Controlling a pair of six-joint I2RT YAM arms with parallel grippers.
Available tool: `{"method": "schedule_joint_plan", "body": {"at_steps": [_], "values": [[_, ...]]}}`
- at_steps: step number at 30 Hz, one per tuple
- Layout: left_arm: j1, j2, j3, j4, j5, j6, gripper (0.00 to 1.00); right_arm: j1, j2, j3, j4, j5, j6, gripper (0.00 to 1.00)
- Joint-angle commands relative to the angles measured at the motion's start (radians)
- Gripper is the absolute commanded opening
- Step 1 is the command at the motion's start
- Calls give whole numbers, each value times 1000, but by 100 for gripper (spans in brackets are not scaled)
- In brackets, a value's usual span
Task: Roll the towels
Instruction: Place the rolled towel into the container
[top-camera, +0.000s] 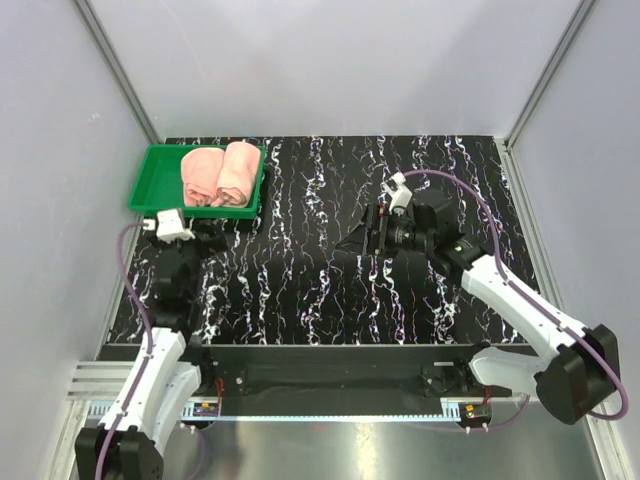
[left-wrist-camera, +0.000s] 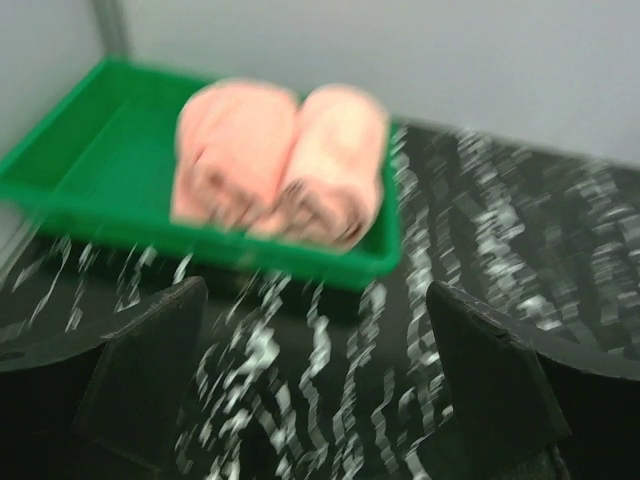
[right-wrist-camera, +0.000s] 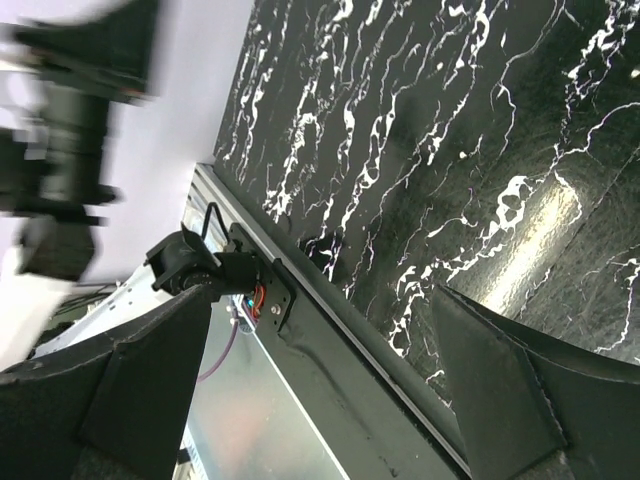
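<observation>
Both towels (top-camera: 221, 175) lie rolled, side by side and touching, inside the green tray (top-camera: 157, 180) at the far left corner of the counter (top-camera: 320, 300). Left gripper (left-wrist-camera: 315, 300): jaws wide apart, holding nothing, facing the tray. Right gripper (right-wrist-camera: 320, 300): jaws wide apart, holding nothing, above mid-counter, well apart from the towels.

The left arm (top-camera: 150, 370) rises from its base at 7 o'clock and reaches toward 12 o'clock, with the wrist folded low. The left gripper (left-wrist-camera: 315, 300) points toward about 1 o'clock. Its jaws are spread wide with nothing between them.

The right arm (top-camera: 520, 300) runs from its base at 4 o'clock toward 10 o'clock, bent at the elbow. The right gripper (top-camera: 363, 235) points to 9 o'clock and is rolled onto its side. Its jaws are wide apart and hold nothing.
</observation>
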Motion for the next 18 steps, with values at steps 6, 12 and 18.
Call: {"method": "schedule_joint_plan", "body": {"at_steps": [6, 12, 18], "values": [[-28, 140, -160, 160, -315, -16, 97, 3, -149, -3, -28, 58, -23, 99], [-74, 307, -252, 460, -335, 68, 97, 3, -168, 15, -82, 78, -39, 99], [-103, 456, -206, 636, -297, 212, 99, 3, -171, 26, -120, 130, -85, 100]]}}
